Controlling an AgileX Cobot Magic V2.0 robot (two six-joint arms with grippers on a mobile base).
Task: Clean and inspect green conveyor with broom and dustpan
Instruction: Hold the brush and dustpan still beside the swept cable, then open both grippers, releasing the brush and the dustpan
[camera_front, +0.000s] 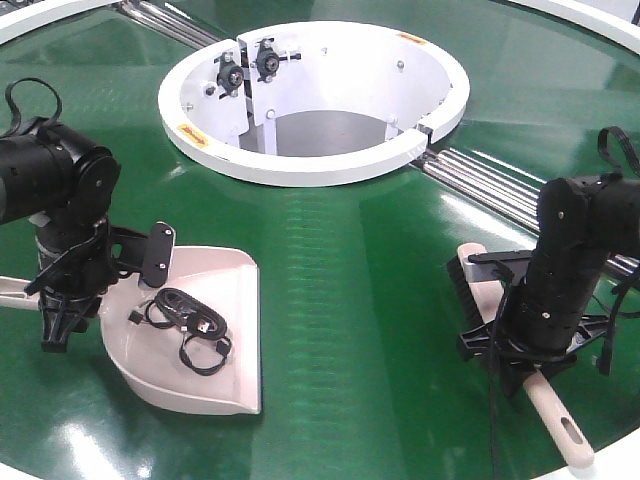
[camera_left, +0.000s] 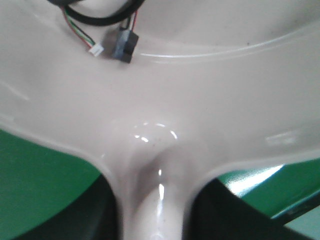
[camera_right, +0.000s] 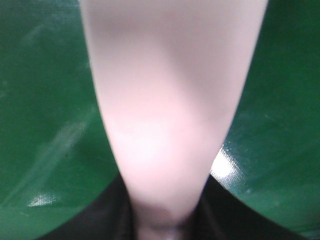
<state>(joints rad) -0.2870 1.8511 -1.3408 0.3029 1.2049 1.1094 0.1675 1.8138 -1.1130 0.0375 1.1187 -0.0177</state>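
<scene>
The green conveyor (camera_front: 350, 300) fills the front view, a glossy ring-shaped surface cut off at every edge. At upper centre stands the white round hub (camera_front: 300, 165), its inside partly shadowed. It carries two small yellow-orange stickers (camera_front: 188, 130), too small to read. Silver rollers (camera_front: 490, 180) lie in a seam that runs from the hub toward the right edge; a second seam shows at upper left.

The dustpan (camera_front: 225, 290) rests on the belt at lower left, with its wide mouth toward the frame's centre and its thin handle running off the left edge. The left gripper (camera_front: 58, 325) sits over that handle. In the left wrist view the dark fingers (camera_left: 95, 220) are clamped on either side of it.

The broom (camera_front: 555, 415) lies at lower right, its bristles toward the hub and its slotted handle end near the bottom edge. The right gripper (camera_front: 525, 355) covers its middle, with the fingers (camera_right: 100, 220) closed on the tapered handle. That view is blurred.

A coiled black cable (camera_front: 190, 325) lies inside the dustpan, its small white connector (camera_left: 95, 50) showing red and green wires.
</scene>
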